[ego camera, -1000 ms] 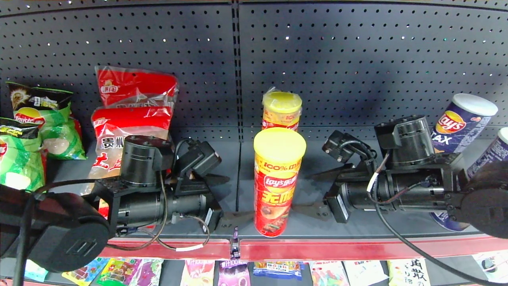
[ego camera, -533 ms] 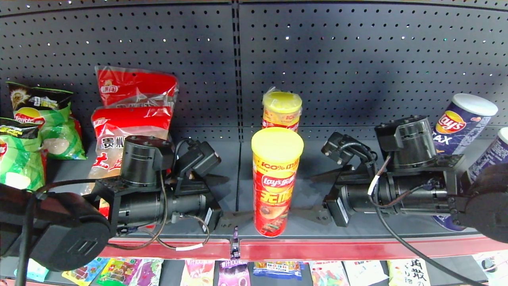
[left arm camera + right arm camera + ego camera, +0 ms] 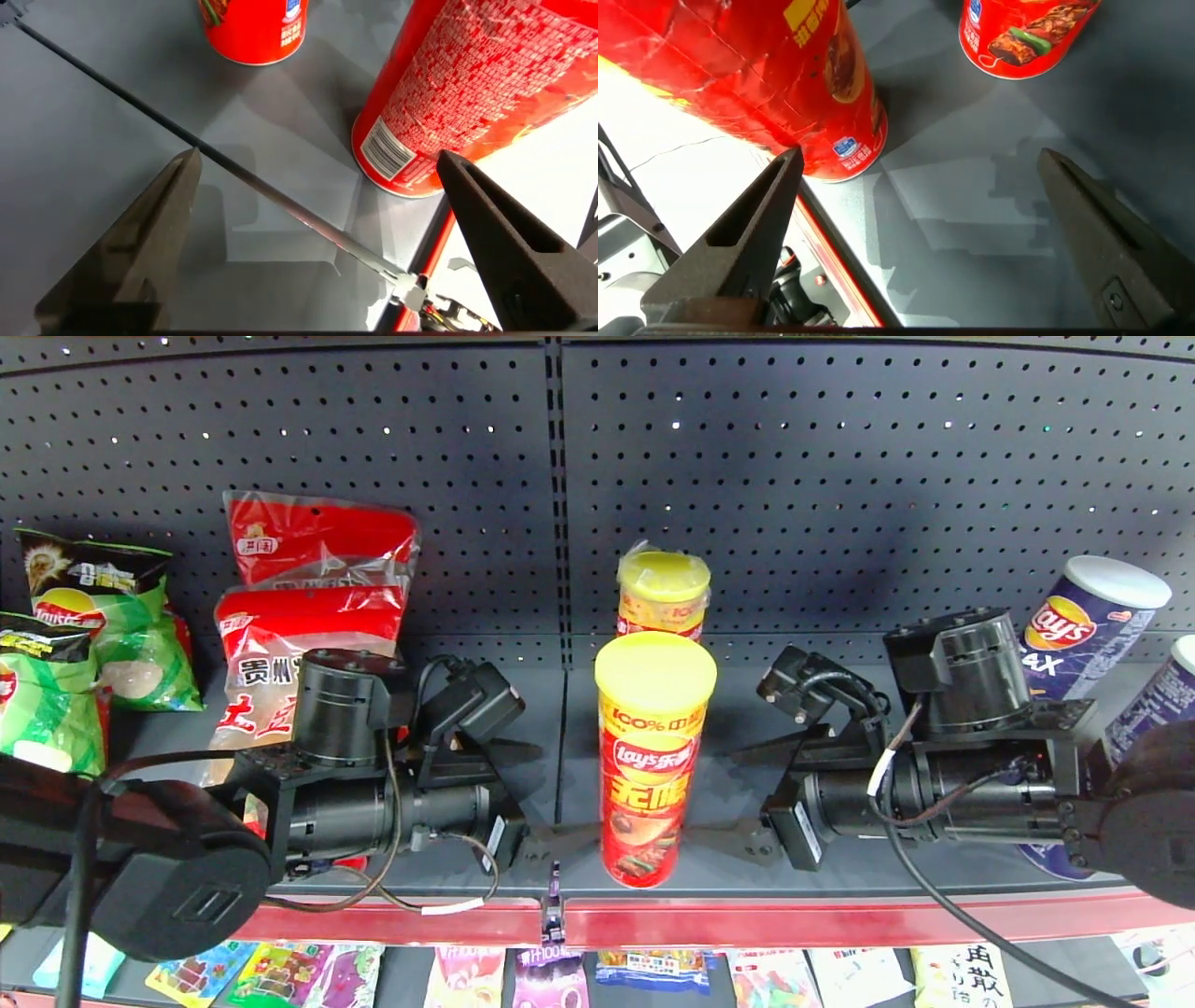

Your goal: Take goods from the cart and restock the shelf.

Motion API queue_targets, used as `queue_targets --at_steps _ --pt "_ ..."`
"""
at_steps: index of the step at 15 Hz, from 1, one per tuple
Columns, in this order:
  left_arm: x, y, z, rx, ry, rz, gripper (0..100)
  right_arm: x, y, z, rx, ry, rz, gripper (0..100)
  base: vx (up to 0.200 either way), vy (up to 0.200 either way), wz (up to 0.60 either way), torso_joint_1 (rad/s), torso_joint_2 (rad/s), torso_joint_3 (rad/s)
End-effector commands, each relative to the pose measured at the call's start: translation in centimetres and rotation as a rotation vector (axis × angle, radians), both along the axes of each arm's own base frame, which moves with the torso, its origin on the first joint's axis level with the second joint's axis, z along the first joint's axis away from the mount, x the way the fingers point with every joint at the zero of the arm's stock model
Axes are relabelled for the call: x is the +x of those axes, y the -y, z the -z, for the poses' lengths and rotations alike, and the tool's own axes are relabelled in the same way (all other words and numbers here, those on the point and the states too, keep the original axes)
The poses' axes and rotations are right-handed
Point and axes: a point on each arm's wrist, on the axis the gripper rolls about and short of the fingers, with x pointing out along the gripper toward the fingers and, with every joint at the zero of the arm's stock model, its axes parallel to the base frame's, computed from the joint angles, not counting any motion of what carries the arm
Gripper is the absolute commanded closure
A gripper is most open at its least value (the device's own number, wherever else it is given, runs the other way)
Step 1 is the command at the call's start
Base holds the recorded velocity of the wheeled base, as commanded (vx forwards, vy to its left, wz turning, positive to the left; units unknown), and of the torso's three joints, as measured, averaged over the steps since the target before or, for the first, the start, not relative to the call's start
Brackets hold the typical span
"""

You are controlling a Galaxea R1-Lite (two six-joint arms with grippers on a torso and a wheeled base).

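Head view | chip can [image 3: 653, 756] stands upright near the front edge of the shelf [image 3: 532, 700], right before its twin can [image 3: 663, 593] | my left gripper [image 3: 565, 793] and right gripper [image 3: 714, 793] both gape wide, flanking it, holding nothing | guessing this one's stocked, more cart runs left

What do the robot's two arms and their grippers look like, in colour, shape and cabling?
The left arm and right arm are black, built of cylindrical housings. Thin black cables loop along each, carrying small white tags. The left gripper and right gripper each have two flat, dark, wedge-shaped fingers tapering to points.
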Motion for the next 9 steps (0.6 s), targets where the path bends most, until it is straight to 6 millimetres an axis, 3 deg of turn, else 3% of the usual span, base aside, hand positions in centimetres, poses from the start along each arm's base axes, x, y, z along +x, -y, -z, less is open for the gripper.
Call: queue_targets --at_steps 1,9 --pt "0.1 0.0 0.1 0.002 -0.004 0.000 0 0.0 0.0 -0.1 0.001 0.003 -0.002 0 0.000 0.000 0.00 0.000 0.00 0.000" --pt "-0.1 -0.2 0.2 0.004 -0.005 -0.002 0 -1.2 0.8 0.2 -0.007 -0.009 0.000 0 0.000 0.000 0.00 0.000 0.00 0.000"
